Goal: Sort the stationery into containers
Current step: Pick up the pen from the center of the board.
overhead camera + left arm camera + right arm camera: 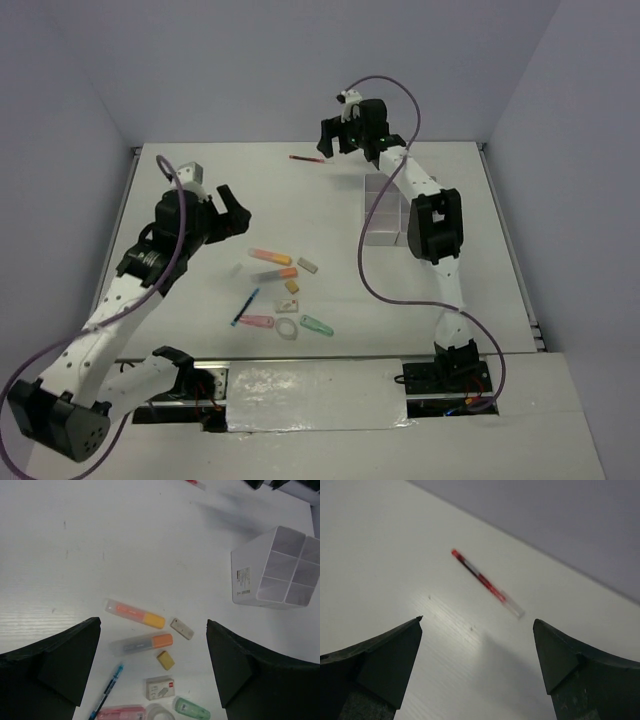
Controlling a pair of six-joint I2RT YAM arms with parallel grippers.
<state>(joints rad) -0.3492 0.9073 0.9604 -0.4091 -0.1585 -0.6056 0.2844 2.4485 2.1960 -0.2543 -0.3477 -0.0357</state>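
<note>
Right end effector (477, 620) (wide), pen (485, 582) near edge (530, 545)

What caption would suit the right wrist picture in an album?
Open black jaws of the right arm frame a thin red-and-clear plastic pen lying alone on the white table.

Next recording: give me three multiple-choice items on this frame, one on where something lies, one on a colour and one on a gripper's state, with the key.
1. Where is the red pen?
A) alone on the table near the back wall
B) in a compartment
C) clamped in a gripper

2. What colour is the other pen, nearer the arms?
A) green
B) blue
C) black

3. The right gripper is:
A) shut on a pen
B) shut, empty
C) open, empty

Key: 1 A, bare table shows all around it. 2 B, the left wrist view shows its blue barrel. 3 C, its jaws stand wide apart with nothing between them.
</note>
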